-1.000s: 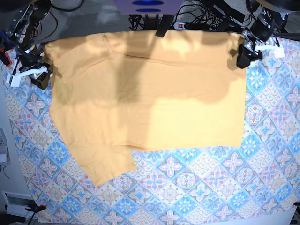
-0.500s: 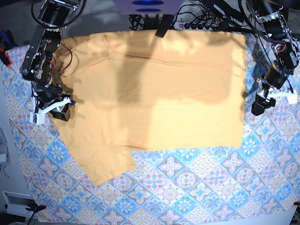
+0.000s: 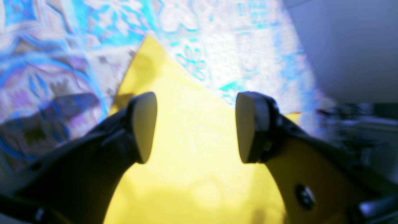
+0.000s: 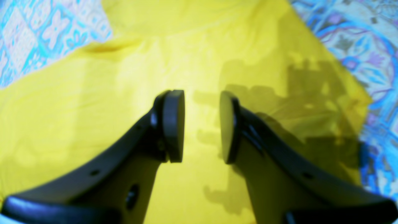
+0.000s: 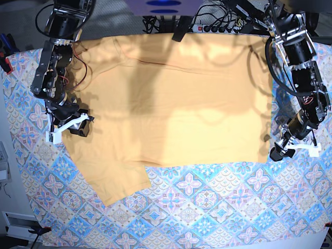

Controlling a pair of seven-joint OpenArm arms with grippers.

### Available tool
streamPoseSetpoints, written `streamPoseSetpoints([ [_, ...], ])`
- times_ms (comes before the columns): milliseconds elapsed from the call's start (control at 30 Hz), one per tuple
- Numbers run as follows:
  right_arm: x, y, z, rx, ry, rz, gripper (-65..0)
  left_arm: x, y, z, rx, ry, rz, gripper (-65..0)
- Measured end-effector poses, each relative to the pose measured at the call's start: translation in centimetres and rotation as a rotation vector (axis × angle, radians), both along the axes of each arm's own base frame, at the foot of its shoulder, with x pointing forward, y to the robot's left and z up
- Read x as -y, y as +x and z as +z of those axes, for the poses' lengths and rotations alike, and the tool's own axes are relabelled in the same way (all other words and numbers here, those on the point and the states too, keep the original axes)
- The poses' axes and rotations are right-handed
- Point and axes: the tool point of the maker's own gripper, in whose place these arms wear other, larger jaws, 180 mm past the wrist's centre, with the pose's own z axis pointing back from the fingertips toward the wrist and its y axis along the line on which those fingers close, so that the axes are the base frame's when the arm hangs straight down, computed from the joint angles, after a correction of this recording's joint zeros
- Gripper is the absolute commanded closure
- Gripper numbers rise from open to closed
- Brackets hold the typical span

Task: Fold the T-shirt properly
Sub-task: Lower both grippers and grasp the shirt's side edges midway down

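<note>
So the T-shirt [image 5: 171, 98] is lying spread flat on the patterned tablecloth [image 5: 218, 207], plain side up, one sleeve sticking out toward the near-left of the base view. No fold in it as far as I can see, so I'd call this the very start: lining up for the first grab.

My left gripper [image 5: 276, 153] is down at the shirt's near corner on the base view's right. In the wrist view the left gripper [image 3: 196, 127] has its jaws wide apart, with the pointed corner of the shirt [image 3: 186, 130] just beyond the left finger's tip and nothing pinched yet. Can't tell if the pads are touching the cloth or just hovering (that view's pretty blurry).

My right gripper [image 5: 78, 127] sits over the shirt's edge on the base view's left, just above the sleeve. Up close, the right gripper [image 4: 201, 124] is only narrowly parted, empty, with yellow cloth [image 4: 93, 93] everywhere underneath.

Next move, I reckon: drop both onto their edges, close on a single layer, and lift together. The left corner is thin, so I'd need to come in low to catch it.
</note>
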Motion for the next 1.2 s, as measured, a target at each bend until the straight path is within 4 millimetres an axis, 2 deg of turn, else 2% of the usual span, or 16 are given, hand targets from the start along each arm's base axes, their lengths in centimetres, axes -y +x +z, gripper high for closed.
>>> streamPoseSetpoints([
  [167, 0.1, 0.1, 0.1, 0.005, -0.001, -0.002, -18.5, -0.8, 2.3, -0.5, -0.037, 0.05, 0.013, -39.3],
  [300, 0.0, -0.1, 0.0, -0.002, -0.003, 0.0, -18.5, -0.8, 2.7, -1.3, -0.071, 0.092, 0.012, -39.3],
  [400, 0.0, -0.2, -0.1, -0.003, -0.002, -0.001, -18.5, -1.7, 2.6, -2.3, -0.083, 0.131, 0.048, -39.3],
  [533, -0.1, -0.1, 0.0, 0.001, 0.004, 0.0, -18.5, -1.5, 1.8, -4.6, -0.134, 0.14, 0.058, -39.3],
  [767, -0.1, -0.1, 0.1, 0.002, 0.005, 0.0, -18.5, -2.8, 0.8, -6.8, -0.181, 0.2, 0.094, -39.3],
  [900, 0.0, -0.2, -0.1, -0.004, 0.004, 0.0, -18.5, -2.0, 0.1, -8.3, -0.215, 0.21, 0.085, -39.3],
  [1200, -0.1, -0.2, 0.0, -0.003, 0.005, 0.001, -18.5, -0.3, 0.4, -9.0, -0.209, 0.215, 0.077, -39.3],
])
